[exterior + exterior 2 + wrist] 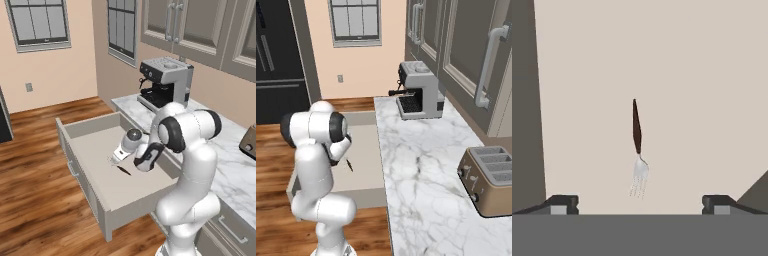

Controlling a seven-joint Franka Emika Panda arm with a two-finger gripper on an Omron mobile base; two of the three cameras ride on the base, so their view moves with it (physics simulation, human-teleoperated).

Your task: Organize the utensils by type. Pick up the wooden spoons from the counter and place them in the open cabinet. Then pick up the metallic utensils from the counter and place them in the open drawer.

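A thin metallic utensil [637, 150] with a black handle and small silvery tines lies flat on the bare floor of the open drawer [87, 126]. It also shows as a dark sliver [123, 170] in the left base view and as the utensil [349, 165] in the right base view. My gripper [114, 159] hangs just above it, pointing down into the drawer. Its fingertips [562, 204] stand wide apart, and the gripper [639, 204] is open with nothing between them. The wooden spoons are out of view.
The white marble counter [421, 165] runs beside the drawer [363, 172]. It carries a coffee machine [417, 91] at the far end and a toaster [491, 180] nearer me. Wall cabinets [185, 25] hang above, and a cabinet door handle [487, 67] is close on the right.
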